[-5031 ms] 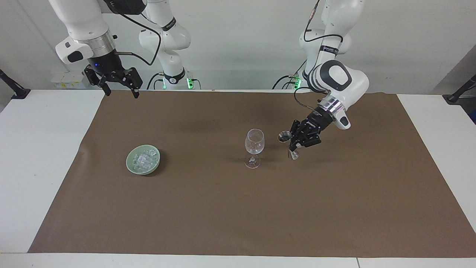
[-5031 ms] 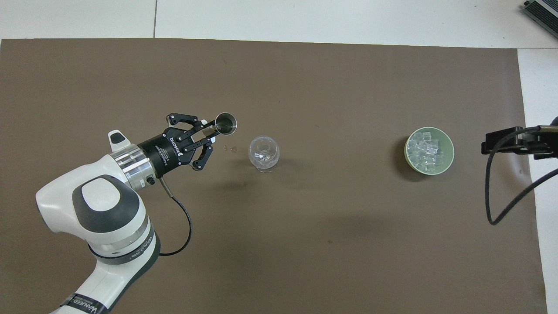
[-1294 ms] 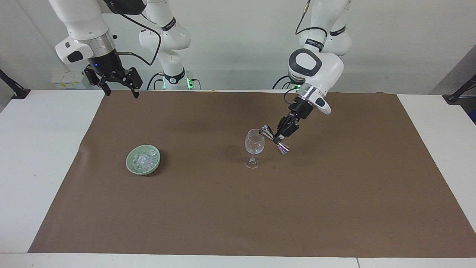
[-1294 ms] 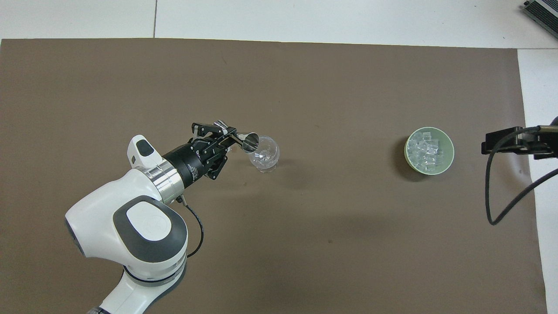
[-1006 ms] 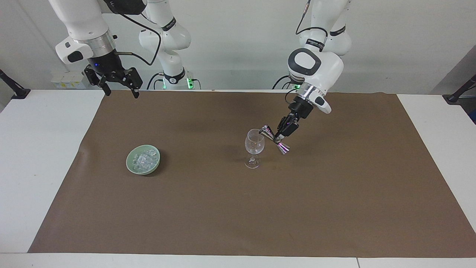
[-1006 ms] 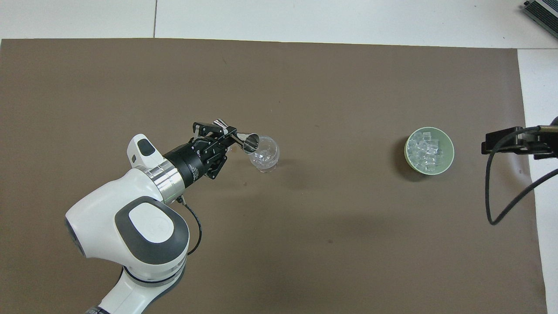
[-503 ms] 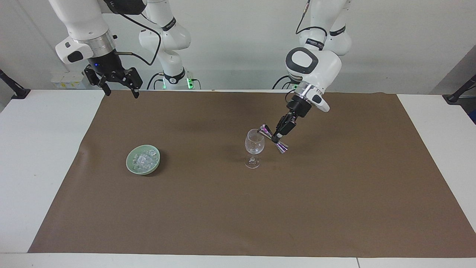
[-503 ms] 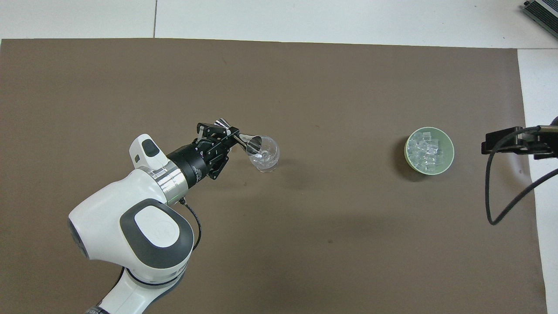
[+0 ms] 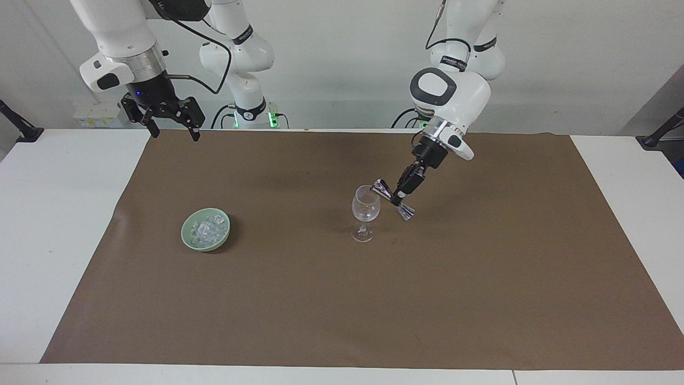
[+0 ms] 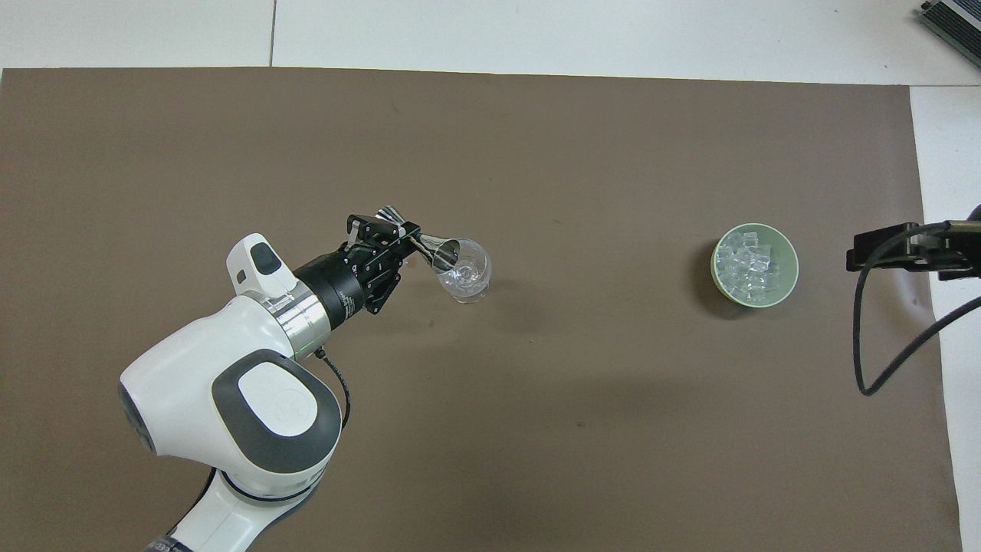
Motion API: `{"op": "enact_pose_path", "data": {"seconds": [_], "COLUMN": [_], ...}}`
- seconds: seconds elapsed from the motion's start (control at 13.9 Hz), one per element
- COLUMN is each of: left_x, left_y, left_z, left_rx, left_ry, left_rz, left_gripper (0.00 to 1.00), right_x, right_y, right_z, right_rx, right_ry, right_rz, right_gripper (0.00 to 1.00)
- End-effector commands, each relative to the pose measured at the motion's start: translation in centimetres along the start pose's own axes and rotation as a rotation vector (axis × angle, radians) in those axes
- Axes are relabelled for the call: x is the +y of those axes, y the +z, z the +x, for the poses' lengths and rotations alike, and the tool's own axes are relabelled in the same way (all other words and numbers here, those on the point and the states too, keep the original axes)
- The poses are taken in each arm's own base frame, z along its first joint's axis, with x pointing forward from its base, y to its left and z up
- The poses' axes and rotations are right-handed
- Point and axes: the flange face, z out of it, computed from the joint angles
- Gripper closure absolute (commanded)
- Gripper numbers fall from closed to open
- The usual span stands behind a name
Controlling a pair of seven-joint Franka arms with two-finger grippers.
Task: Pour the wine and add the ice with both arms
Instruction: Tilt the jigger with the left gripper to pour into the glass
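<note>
Tilted jigger (image 10: 429,244) over wine glass (image 10: 465,270)

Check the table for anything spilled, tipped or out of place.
Nothing stands out. The wine glass stands upright on the brown mat; the left gripper, shut on a tilted jigger, pours over its rim. The ice sits inside the green bowl. The right gripper waits open, raised.

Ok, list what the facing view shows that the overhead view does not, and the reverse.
Only the facing view shows the wine glass stem. Both views look down into the green bowl at the ice. Both show the left end effector shut on the tilted jigger at the glass rim.
</note>
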Motion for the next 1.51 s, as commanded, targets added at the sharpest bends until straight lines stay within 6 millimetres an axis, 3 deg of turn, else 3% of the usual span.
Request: {"op": "enact_pose_path", "data": {"seconds": [0.0, 1.44], "left_x": [0.3, 2.0], "left_y": [-0.5, -0.1], "left_z": [-0.7, -1.0], "left_rx": [0.014, 0.04], "left_ry": [0.041, 0.157], "left_rz": [-0.005, -0.012], "left_gripper": [1.0, 1.0], "right_x": [0.2, 0.2], "right_y": [-0.1, -0.1], "right_z": [-0.6, -0.6], "right_rx": [0.003, 0.003], "right_ry": [-0.021, -0.021], "right_rz": [0.018, 0.018], "right_gripper": [0.0, 0.0]}}
